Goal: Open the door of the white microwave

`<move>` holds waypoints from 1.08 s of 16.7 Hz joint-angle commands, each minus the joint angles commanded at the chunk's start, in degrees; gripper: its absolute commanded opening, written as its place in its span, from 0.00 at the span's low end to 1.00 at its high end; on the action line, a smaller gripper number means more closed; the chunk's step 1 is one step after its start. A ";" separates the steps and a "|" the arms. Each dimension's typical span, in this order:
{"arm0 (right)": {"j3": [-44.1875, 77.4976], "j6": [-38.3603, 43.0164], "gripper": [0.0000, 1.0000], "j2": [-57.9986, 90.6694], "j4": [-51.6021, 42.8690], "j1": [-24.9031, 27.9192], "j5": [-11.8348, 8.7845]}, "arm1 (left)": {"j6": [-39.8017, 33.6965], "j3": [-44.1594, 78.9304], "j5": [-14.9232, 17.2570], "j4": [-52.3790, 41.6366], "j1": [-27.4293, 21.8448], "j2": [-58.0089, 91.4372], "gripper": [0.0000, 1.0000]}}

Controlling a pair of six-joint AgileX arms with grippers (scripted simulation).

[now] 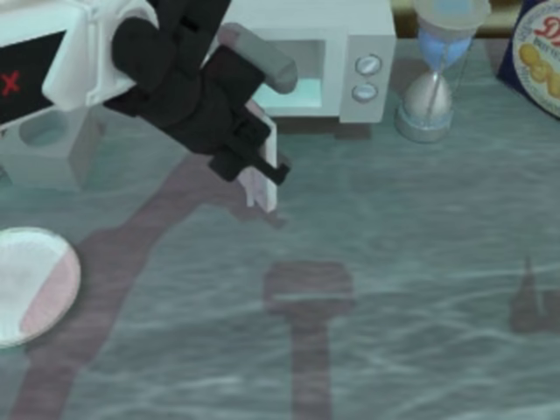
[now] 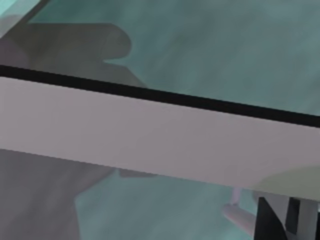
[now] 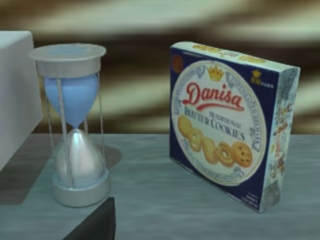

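Note:
The white microwave [image 1: 350, 35] stands at the back of the table, its two silver knobs on the right front panel and its pale teal inside showing. The door [image 1: 265, 179] is swung out toward the front and appears edge-on. My left gripper [image 1: 255, 166] reaches down over it with both black fingers on the same side of the panel, at the door's handle. In the left wrist view the door's edge [image 2: 150, 135] crosses as a wide pale band. My right gripper [image 3: 95, 225] shows only as a dark corner in its own wrist view, off to the right of the microwave.
An hourglass [image 1: 433, 87] with blue glass stands right of the microwave, and a blue cookie box [image 1: 538, 52] beyond it. A grey cube with a round hole [image 1: 44, 140] sits at the left. A round white and pink plate [image 1: 31, 284] lies at the front left.

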 joint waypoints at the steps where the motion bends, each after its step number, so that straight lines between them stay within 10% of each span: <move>1: 0.00 0.00 1.00 0.00 0.00 0.00 0.00 | 0.00 0.00 0.00 0.00 0.00 0.00 0.00; 18: 0.00 0.00 1.00 0.00 0.00 0.00 0.00 | 9.79 -2.28 5.13 -1.84 3.80 -2.09 0.00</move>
